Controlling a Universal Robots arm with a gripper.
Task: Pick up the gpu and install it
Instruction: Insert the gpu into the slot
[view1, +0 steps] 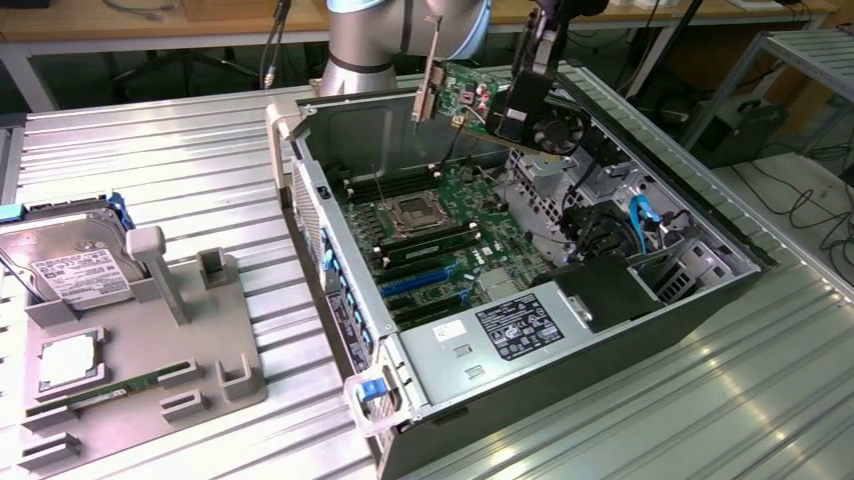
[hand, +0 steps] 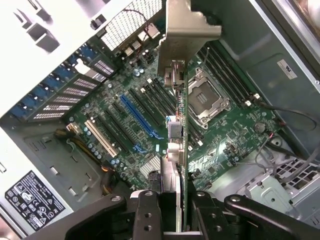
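your gripper (hand: 175, 216) is clamped on the gpu (view1: 514, 105), one finger pressed to each face of the card. it hangs in the air above the open computer case (view1: 534, 385), over the motherboard (view1: 441, 235) and clear of it. in the exterior view the card sits tilted rather than square to the board, with its silvery bracket (view1: 424, 70) at the end toward the exterior view's left. that tilt is your main risk, as i judge it: brought down skewed, the edge connector could miss the blue slot (hand: 140, 117) and scrape nearby parts, or the bracket could catch on the case wall. the card is thin, so any side load may make it pivot between the fingers. mind the cpu socket (hand: 207, 97) too, which lies close beside the card's line
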